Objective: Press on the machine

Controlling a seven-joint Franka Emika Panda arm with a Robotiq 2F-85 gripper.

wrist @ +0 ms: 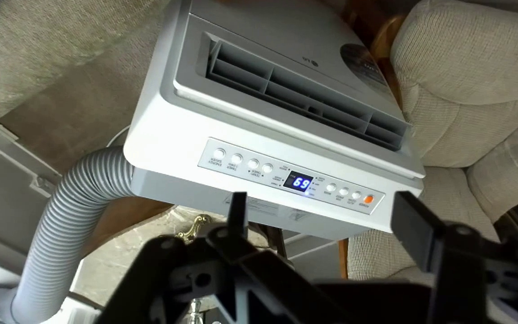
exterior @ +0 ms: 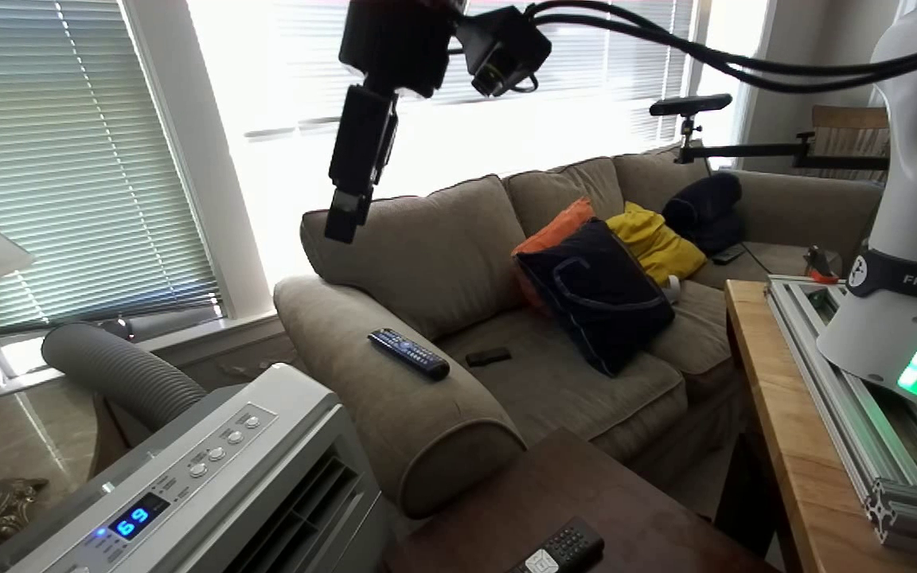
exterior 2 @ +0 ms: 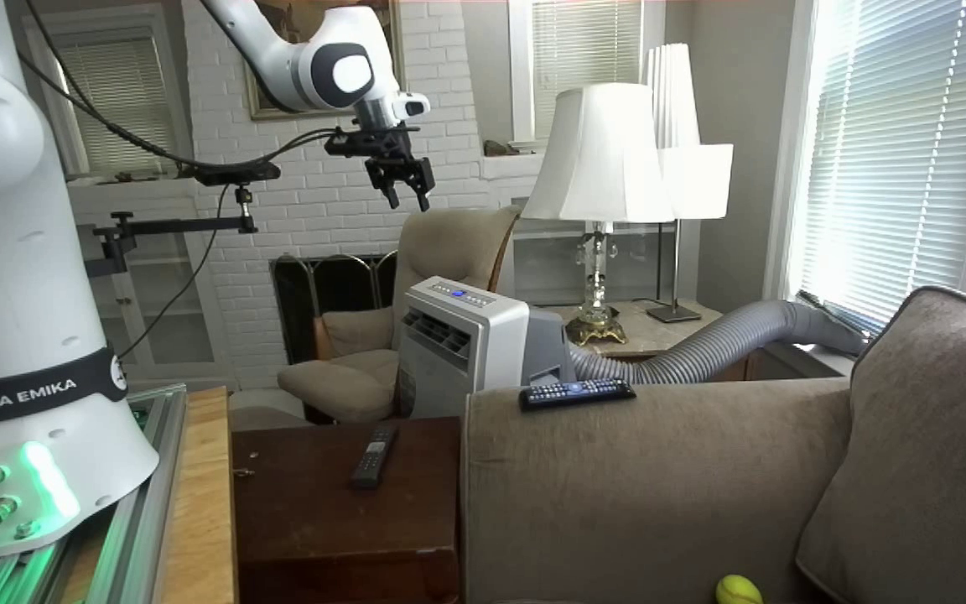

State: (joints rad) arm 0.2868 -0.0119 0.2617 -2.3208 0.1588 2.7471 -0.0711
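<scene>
The machine is a white and grey air conditioner, seen in both exterior views [exterior: 311, 402] [exterior 2: 435, 382] and the wrist view [wrist: 259, 128]. Its top panel has a row of small white buttons, an orange power button [wrist: 368, 199] and a lit blue display [wrist: 298, 182] reading 69. My gripper [exterior 2: 409, 205] is open and empty, above the machine and apart from it. Its fingers [wrist: 323, 202] are wide apart in the wrist view, with the panel visible beyond them. In an exterior view the gripper [exterior: 345, 223] points down, seen nearly side-on.
A grey hose [exterior 2: 701, 340] runs from the machine to the window. A lamp [exterior 2: 596, 159] stands on a side table behind it. A sofa arm [exterior 2: 659, 470] with a remote [exterior 2: 577, 393], a brown chest [exterior 2: 340, 512] with another remote [exterior 2: 374, 455], and an armchair [exterior 2: 458, 252] surround it.
</scene>
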